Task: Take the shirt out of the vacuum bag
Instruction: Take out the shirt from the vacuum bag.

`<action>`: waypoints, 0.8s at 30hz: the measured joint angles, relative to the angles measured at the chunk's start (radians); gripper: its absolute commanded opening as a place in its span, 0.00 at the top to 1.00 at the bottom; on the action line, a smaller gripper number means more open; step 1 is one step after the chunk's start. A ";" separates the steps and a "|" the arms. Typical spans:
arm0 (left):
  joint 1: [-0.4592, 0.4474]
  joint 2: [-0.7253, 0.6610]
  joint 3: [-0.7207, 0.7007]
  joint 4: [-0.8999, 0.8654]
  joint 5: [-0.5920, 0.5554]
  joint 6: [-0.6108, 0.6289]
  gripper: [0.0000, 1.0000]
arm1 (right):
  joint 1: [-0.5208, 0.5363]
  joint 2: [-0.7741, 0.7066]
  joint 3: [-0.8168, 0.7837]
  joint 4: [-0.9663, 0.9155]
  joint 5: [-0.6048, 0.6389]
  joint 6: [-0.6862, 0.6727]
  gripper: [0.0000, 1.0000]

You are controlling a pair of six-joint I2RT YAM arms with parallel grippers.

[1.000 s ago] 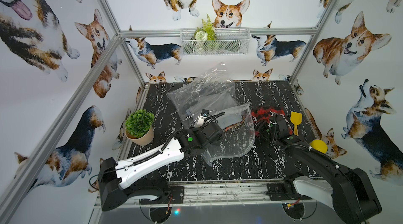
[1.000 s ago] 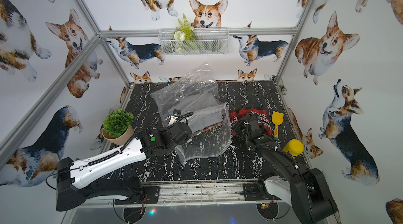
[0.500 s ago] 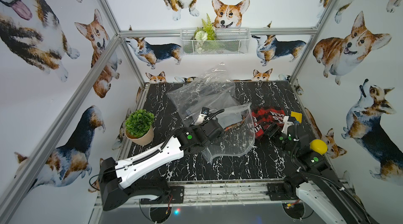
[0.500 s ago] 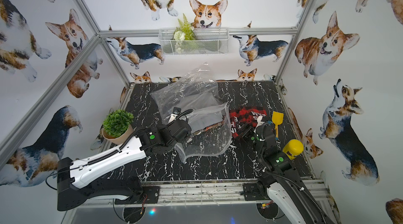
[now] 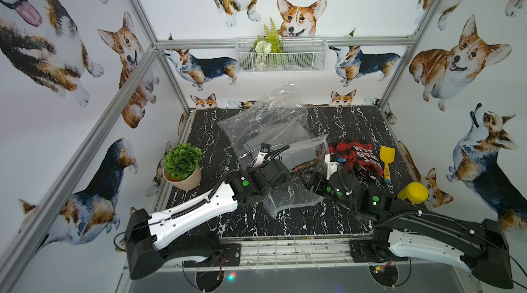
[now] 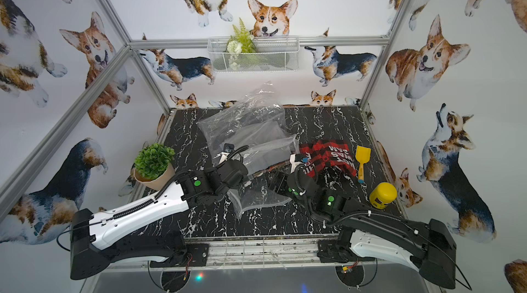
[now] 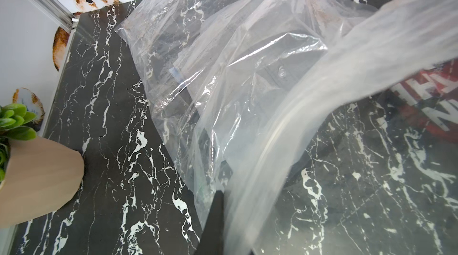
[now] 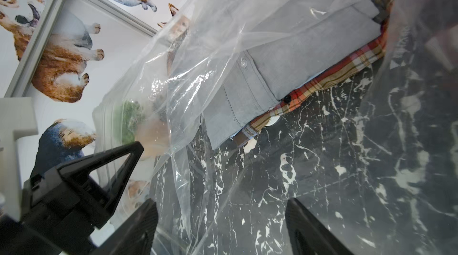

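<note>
Where 1 vac bag (image 5: 271, 123) gapes, 2 shirts (image 8: 297, 50) (image 8: 329, 77) show.

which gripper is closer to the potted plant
Left. The left gripper, shut on the vacuum bag, is between the potted plant and the right gripper, which stands open facing the bag.

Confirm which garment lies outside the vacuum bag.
The red-and-black printed shirt with white lettering, lying on the table beside the yellow scoop. The grey shirt and the plaid cloth beneath it sit inside the vacuum bag.
</note>
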 measured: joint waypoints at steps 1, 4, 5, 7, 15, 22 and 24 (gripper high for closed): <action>0.000 -0.011 -0.009 0.011 0.004 -0.002 1.00 | 0.000 0.036 0.000 0.029 0.010 0.003 0.16; 0.000 -0.027 -0.024 0.031 0.021 -0.010 1.00 | 0.002 0.151 0.023 0.093 0.032 0.006 0.16; 0.000 -0.027 -0.026 0.037 0.026 -0.014 1.00 | 0.002 0.186 0.032 0.113 0.035 0.008 0.16; 0.000 -0.027 -0.027 0.045 0.035 -0.019 1.00 | -0.002 0.243 0.044 0.152 0.041 0.014 0.16; 0.000 -0.039 -0.040 0.056 0.050 -0.028 1.00 | -0.116 0.431 -0.003 0.327 0.001 0.074 0.16; 0.000 -0.042 -0.048 0.056 0.054 -0.031 1.00 | -0.177 0.545 0.074 0.410 -0.056 0.079 0.17; 0.000 -0.042 -0.048 0.058 0.055 -0.034 1.00 | -0.198 0.574 0.089 0.439 -0.061 0.082 0.17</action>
